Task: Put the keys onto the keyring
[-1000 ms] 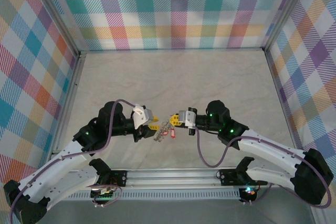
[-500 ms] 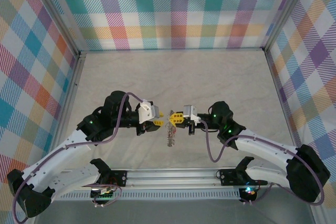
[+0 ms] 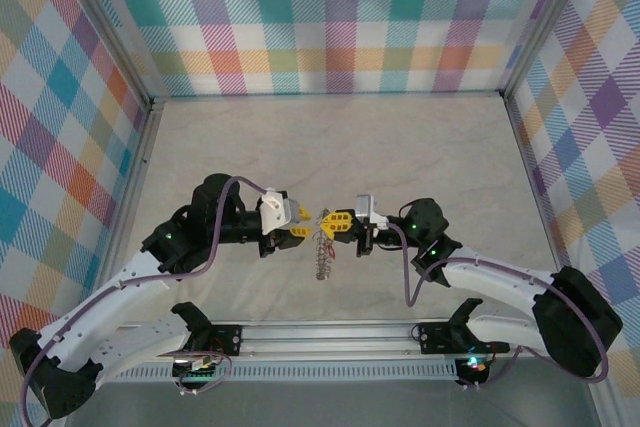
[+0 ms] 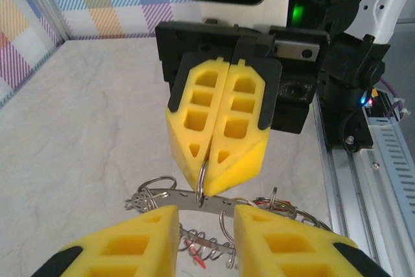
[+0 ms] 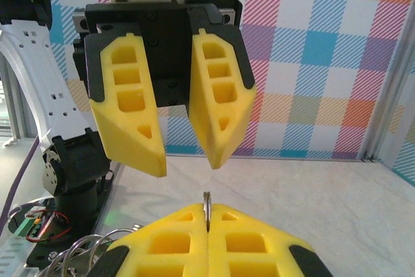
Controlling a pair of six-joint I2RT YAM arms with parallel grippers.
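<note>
So both arms are meeting nose to nose over the near middle of the bench [image 3: 350, 147], tips almost touching in the overhead view. The right end effector [image 3: 337, 222] is clamped fully shut, and from the left wrist cam you can see a thin metal loop pinched right at the seam of its yellow pads [image 4: 194, 128]. That loop is the top of the keyring [image 3: 322, 250], and the rest of the bunch dangles from it at about 6 o'clock of the tips, a grey coiled, chain-like tangle up off the bench. From the right wrist cam the same loop pokes up out of the closed pads at 12 o'clock, with a couple more rings showing down at 8 o'clock. The left end effector [image 3: 300, 234] sits at roughly 9 o'clock of the keyring, partly open with a clear gap between its fingers [image 5: 126, 105], and I can't see anything gripped in there. In its own wrist view the two yellow fingers sit on either side of the hanging metal, just below the loop, and I can't tell whether either one is actually touching it. The keys [image 4: 194, 259] show up as tiny red bits low in the tangle, around 6 o'clock of the loop, too small to make out how they're attached.
</note>
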